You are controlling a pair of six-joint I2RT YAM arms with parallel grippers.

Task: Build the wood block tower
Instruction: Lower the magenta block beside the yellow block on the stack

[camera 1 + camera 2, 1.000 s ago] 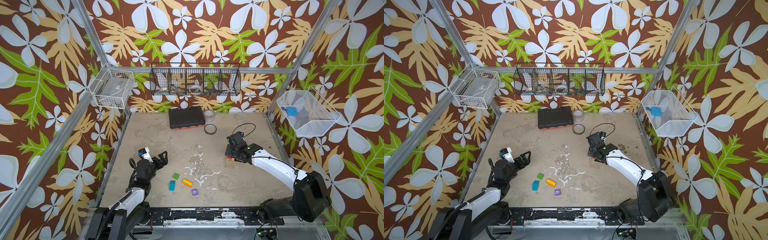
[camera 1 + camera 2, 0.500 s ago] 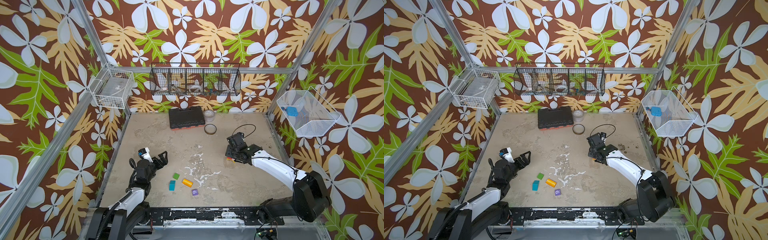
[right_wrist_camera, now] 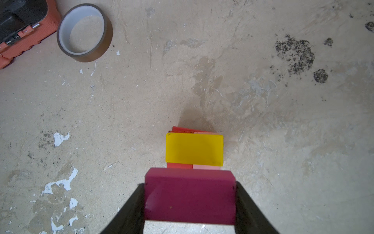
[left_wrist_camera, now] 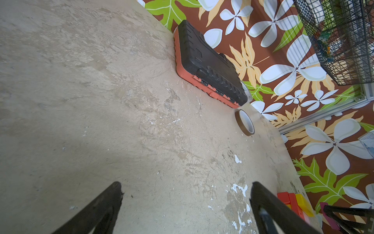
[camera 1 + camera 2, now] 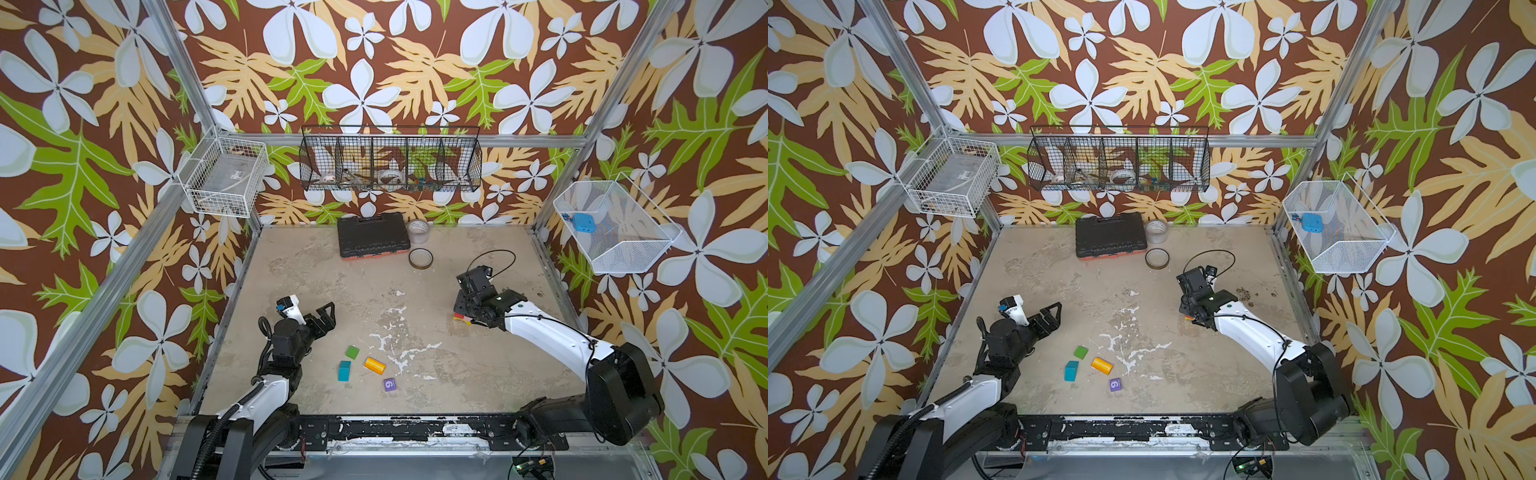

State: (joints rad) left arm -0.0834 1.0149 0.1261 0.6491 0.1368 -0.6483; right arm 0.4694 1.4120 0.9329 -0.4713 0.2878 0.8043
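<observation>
The table (image 5: 478, 374) is mottled beige with white chipped patches. The walls (image 5: 374, 83) are brown, printed with white flowers and green and tan leaves. The case (image 5: 371, 235) has a black lid and an orange-red base. The tape roll (image 5: 420, 258) just beside the case is brown outside and white inside.

Block colours, all well apart from the case:
- magenta block (image 3: 190, 196)
- yellow block (image 3: 194, 150)
- red block (image 3: 179, 166)
- pink block (image 3: 206, 167)
- green block (image 5: 352, 352)
- teal block (image 5: 344, 370)
- orange block (image 5: 374, 365)
- purple cube (image 5: 389, 384), with a white digit

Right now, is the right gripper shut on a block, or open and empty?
The right gripper is shut on the magenta block: in the right wrist view its fingers press against both sides.
</observation>
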